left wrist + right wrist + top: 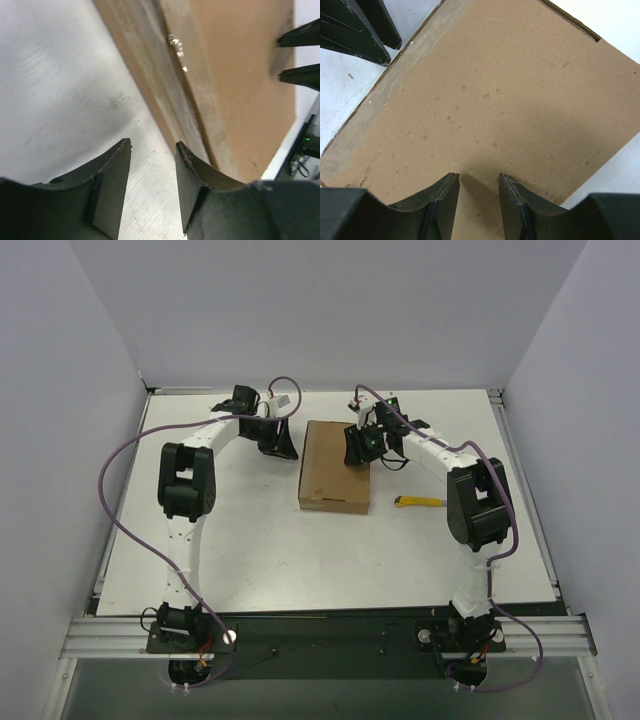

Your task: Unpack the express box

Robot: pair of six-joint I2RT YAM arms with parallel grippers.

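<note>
1. Looking at the box (pixel 335 467) lying flat and shut in the middle of the table (pixel 250 550), long side running away from the bases. Nothing unpacked yet, by the look of it.
2. Got the left gripper (pixel 152 145) down low just beside the box's left edge, near the far corner. Fingers spread, only bare table between them, pinching nothing.
3. Got the right gripper (pixel 479 176) over the lid toward the far right side. Fingers parted a little, nothing caught between. Can't tell if the tips actually touch the cardboard or just hover close.
4. Guessing the step in hand is getting the lid up: steady with the right, pry with the left.
5. Tips for doing that well:
   - Hook one left finger under the lid's lip only, not under the whole box, or the thing just tips up.
   - Press with the right near the hinge side, not on the bit being lifted. Can't tell from here which edge is the hinge, so worth a gentle test first.
   - Go slow and lift along an arc, not straight up. Thin cardboard creases easily.
   - Mind the knife (pixel 420 502) on the table just right of the near corner; easy to shove if the box slides that way.
</note>
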